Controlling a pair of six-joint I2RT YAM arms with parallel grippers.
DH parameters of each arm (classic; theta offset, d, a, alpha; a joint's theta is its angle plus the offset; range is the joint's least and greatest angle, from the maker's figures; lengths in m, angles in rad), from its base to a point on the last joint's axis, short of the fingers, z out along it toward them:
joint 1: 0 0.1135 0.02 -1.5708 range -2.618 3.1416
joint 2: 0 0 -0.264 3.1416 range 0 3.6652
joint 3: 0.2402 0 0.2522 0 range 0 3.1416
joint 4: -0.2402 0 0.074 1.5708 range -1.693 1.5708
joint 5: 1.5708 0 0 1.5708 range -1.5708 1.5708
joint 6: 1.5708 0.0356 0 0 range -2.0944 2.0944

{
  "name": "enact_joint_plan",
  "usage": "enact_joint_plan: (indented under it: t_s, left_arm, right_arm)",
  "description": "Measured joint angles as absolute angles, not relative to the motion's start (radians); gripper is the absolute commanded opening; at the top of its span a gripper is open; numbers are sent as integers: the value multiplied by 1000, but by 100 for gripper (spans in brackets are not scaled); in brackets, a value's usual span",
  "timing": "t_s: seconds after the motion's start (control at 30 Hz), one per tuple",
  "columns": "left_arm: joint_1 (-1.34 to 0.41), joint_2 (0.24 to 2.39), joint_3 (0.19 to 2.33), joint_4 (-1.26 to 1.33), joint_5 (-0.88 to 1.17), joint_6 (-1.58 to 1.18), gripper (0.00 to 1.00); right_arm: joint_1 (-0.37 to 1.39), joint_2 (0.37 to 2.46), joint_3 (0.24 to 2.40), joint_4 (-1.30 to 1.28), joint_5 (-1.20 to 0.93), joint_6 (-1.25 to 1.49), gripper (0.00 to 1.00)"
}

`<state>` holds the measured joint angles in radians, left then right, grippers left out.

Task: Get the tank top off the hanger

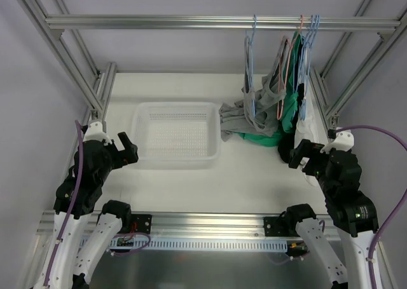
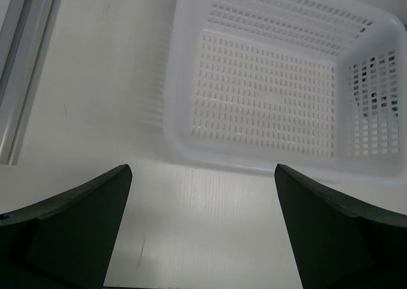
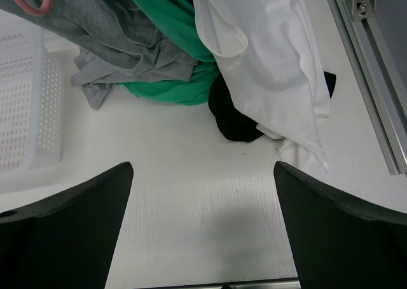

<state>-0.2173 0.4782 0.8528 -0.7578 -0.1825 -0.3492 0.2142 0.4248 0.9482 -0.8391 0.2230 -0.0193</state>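
Several tank tops hang on hangers from the rail [image 1: 191, 22] at the back right, their hems bunched on the table. A grey one [image 1: 270, 98] hangs on a pink hanger [image 1: 286, 54], beside a blue hanger [image 1: 252, 47]. A green one [image 1: 259, 138], a black one [image 3: 238, 120] and a white one [image 3: 267, 60] hang close behind it. My right gripper [image 1: 297, 153] stands open just in front of the clothes, its fingers [image 3: 76, 219] holding nothing. Near the basket's left front corner, my left gripper [image 1: 127, 150] is open and empty too.
A white perforated basket [image 1: 143, 154] stands on the table left of the clothes; in the left wrist view its near rim [image 2: 172, 133] lies just ahead of my fingers. Aluminium frame posts [image 1: 353, 79] flank the table on both sides.
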Motion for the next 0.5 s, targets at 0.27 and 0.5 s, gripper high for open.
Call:
enact_joint_plan:
  t_s: [0.27, 0.5]
  left_arm:
    - [-217, 475, 853, -757, -183, -349, 99]
    - [-216, 475, 853, -756, -183, -349, 99]
  right_arm:
    - [214, 424, 948, -842, 233, -19, 99]
    - [214, 403, 949, -786, 216, 22, 100]
